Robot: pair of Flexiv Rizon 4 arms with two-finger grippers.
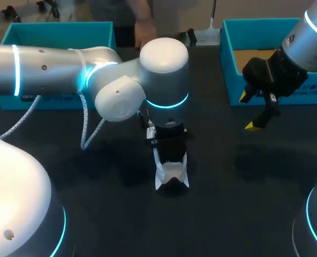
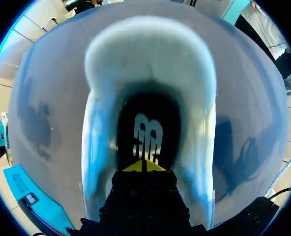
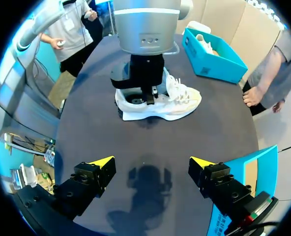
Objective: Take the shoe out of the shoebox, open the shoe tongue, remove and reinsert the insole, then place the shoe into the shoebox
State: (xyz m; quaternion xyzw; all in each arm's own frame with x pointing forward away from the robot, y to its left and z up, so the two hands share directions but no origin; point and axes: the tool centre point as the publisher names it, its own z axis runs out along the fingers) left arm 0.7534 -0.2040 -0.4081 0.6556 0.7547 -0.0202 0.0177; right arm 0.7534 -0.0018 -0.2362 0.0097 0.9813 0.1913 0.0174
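Left end effector [image 2: 143, 166], narrow, inside shoe [image 3: 182, 101]; right end effector [image 3: 152, 163] wide; shoebox [image 3: 219, 61] holds another.

Left arm [image 1: 164, 64] covers the shoe [image 1: 172, 179] from above. Table [image 1: 239, 176] at lower right gives passage. Left box [image 1: 57, 32] and right box [image 1: 228, 53] wall the upper corners.

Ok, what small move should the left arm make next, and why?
Probably lower the left gripper a little onto the insole: it hangs in the mouth of the shoe, and the insole lies inside, just below it.
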